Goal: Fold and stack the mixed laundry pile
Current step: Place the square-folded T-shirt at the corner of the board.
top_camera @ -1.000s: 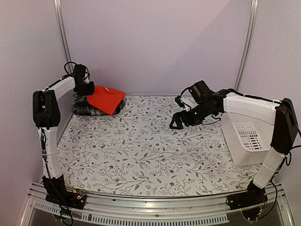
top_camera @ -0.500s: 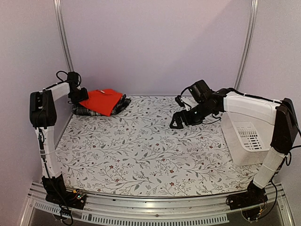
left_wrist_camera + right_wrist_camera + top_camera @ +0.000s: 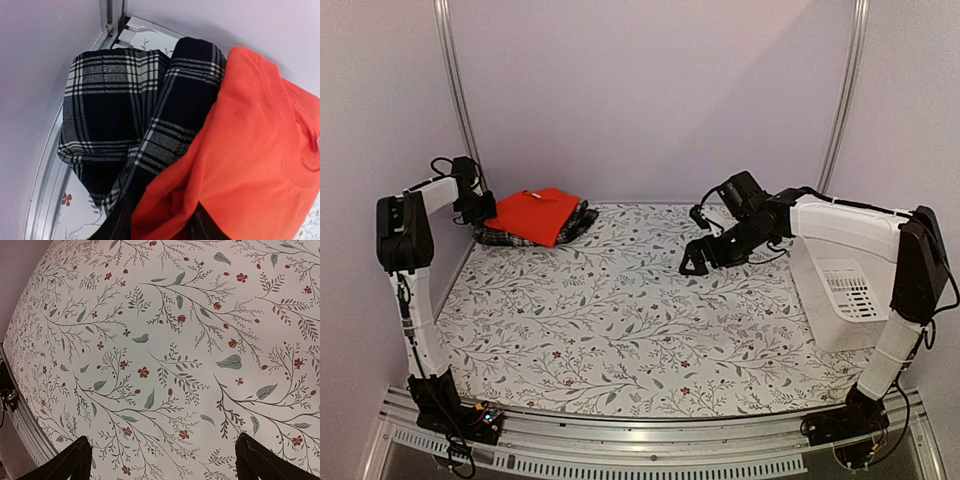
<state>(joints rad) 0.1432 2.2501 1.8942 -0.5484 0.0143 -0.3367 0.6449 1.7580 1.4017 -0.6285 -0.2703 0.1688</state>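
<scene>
Top view: red shirt (image 3: 532, 213) lies on the plaid garment (image 3: 508, 237), stacked at the tabletop's 10 o'clock corner. The left end effector (image 3: 476, 206) sits just beside the stack at its 9 o'clock. The right end effector (image 3: 698, 262) hangs over the floral cover (image 3: 620, 320) near 1 o'clock, with the stack well apart at its 9 o'clock. A white basket (image 3: 845, 295) stands at 3 o'clock.

Left wrist view alone shows the fingers (image 3: 117, 227) partly apart. The red hem fills the gap, with no clamp evident. Folded plaid shows at 10 o'clock of the red.

Right wrist view alone shows its jaws spread fully wide over bare cover, holding nothing
</scene>
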